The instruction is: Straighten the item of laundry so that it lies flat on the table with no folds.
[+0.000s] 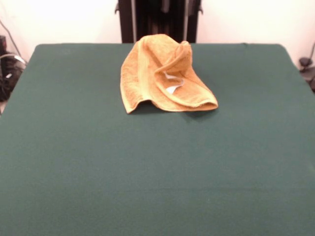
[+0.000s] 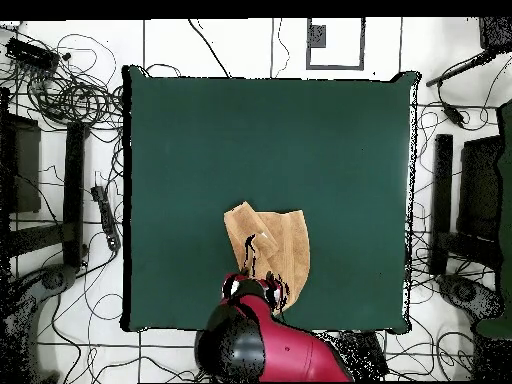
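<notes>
The item of laundry (image 1: 162,76) is a golden-orange towel lying crumpled on the far middle of the table (image 1: 147,172). It is folded over itself and bunched up to a peak at its far side, with a small white tag (image 1: 172,88) showing in the fold. From overhead, the towel (image 2: 275,245) lies close to the table's edge on the robot's side. The red and black arm reaches over that edge, and its gripper end (image 2: 256,287) sits above the towel's nearest border. Part of the gripper can be seen from above, but the front view does not show it.
The dark green table (image 2: 200,150) stretches wide around the towel on three sides. Cables and stands (image 2: 70,100) lie on the floor around the table. The robot's pedestal (image 1: 157,19) rises just behind the towel.
</notes>
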Controlling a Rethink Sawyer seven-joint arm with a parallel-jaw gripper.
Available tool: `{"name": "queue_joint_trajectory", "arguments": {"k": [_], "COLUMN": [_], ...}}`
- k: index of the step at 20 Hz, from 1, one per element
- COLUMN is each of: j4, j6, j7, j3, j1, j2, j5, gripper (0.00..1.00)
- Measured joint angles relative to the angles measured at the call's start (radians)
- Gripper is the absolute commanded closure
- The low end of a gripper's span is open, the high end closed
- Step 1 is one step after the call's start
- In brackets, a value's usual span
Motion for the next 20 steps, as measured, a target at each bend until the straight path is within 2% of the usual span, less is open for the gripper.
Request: {"name": "queue_joint_trajectory", "arguments": {"k": [8, 20], "j4": [0.000, -0.005], "j6": [-0.005, -0.005], "j7": [0.000, 0.000], "j3": [0.058, 0.087], "j1": [-0.069, -0.130], "j2": [0.040, 0.107], "j5": [-0.075, -0.169], "gripper": [0.00, 0.00]}}
